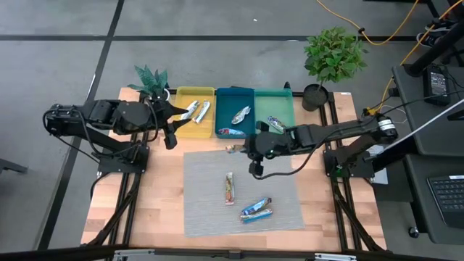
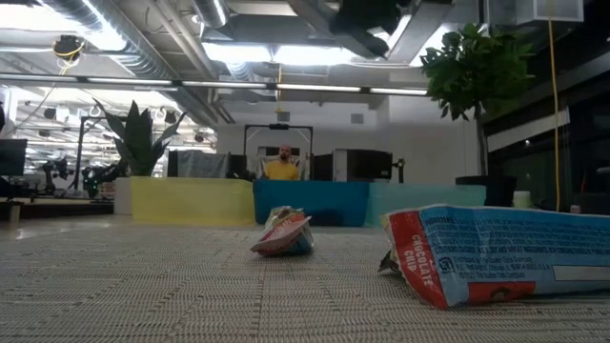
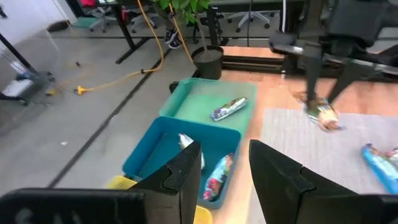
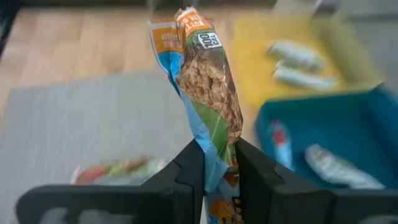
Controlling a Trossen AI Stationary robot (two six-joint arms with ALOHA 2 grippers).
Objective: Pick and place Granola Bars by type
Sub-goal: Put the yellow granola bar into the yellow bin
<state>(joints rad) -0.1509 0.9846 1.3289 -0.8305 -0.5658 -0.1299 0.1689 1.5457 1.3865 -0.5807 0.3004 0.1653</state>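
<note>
Yellow tray (image 1: 183, 130), blue tray (image 1: 225, 100), teal tray (image 1: 285, 96), grey mat (image 1: 203, 188), potted plant (image 1: 333, 54).

Open-plan office lab, exposed ceiling ducts (image 2: 114, 38), office chairs (image 3: 249, 18), floor cables (image 1: 377, 32)

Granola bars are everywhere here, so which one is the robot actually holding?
The bar with the orange and blue wrapper, pinched upright in the right claw near the blue tray. All the others lie loose on the grey mat or in trays.
</note>
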